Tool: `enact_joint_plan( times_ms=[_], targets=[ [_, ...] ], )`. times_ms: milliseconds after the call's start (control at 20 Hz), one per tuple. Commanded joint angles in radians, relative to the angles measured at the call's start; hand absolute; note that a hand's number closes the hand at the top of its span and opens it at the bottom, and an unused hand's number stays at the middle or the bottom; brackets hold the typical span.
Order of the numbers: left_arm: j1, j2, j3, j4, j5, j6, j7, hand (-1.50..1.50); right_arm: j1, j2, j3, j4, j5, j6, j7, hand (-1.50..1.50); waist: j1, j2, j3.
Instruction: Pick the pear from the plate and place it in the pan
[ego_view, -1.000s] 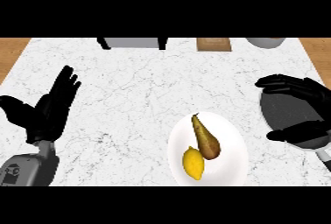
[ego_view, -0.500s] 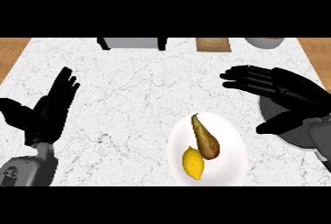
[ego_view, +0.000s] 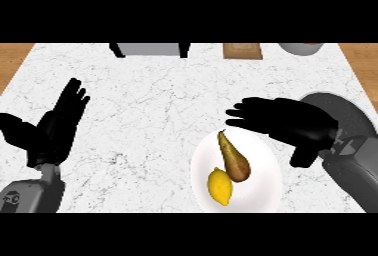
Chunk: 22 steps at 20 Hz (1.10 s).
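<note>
Your pear (ego_view: 233, 157) lies on the white plate (ego_view: 262, 175), which sits on the marble tabletop (ego_view: 162, 100) at about 5 o'clock from the middle of the view. The pear is brown and long, with its narrow stem end pointing to 11 o'clock and its wide end toward 5 o'clock. A yellow lemon (ego_view: 220, 186) lies just beside it, at the pear's 7 o'clock, and the two look to be touching at the pear's lower side. Your right robot hand (ego_view: 291, 124) hangs over the plate's rim at its 1 o'clock, with the fingers spread apart and stretched toward 9 o'clock and the thumb pointing down to 6 o'clock; it is wrapped around nothing. Its fingertips end near the pear's stem end, just above it in the view, though you cannot tell from this angle whether they touch the fruit. The dark round pan (ego_view: 353, 114) lies at 3 o'clock from the centre, partly hidden under that hand and its forearm, close beside the plate's right side. Your left robot hand (ego_view: 55, 127) rests at 9 o'clock near the left edge, fingers straight and pointing up, holding nothing, well apart from the plate. Along the far edge at 12 o'clock sit a grey object (ego_view: 151, 48), a brown wooden piece (ego_view: 242, 50) and a grey bowl (ego_view: 301, 48).
</note>
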Motion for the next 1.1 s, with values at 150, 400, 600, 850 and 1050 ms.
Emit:
enact_joint_plan(
  times_ms=[150,400,600,850,1050],
  targets=[
    [-0.024,-0.035,-0.002,0.022,-0.037,0.010,-0.004,0.00,0.018,0.026,0.027,-0.077,0.145,0.099,0.053,-1.50,-0.005,0.001,0.001],
    [0.037,-0.027,0.027,0.060,-0.011,-0.049,-0.079,0.00,0.056,0.017,0.086,-0.199,0.282,0.074,0.123,-1.50,-0.008,0.001,0.000],
    [-0.011,-0.034,0.028,0.026,-0.032,-0.024,-0.017,0.00,0.148,0.009,0.074,-0.207,0.389,-0.006,0.111,-1.50,-0.007,0.002,0.001],
    [0.012,-0.029,0.032,-0.025,-0.030,-0.057,0.021,0.00,0.205,0.151,0.108,-0.257,0.429,0.038,0.153,-1.50,-0.002,0.001,0.001],
    [0.023,-0.025,0.078,-0.019,-0.033,-0.056,0.000,0.00,0.169,0.188,0.090,-0.214,0.494,0.095,0.143,-1.50,0.000,0.002,0.001]
  ],
)
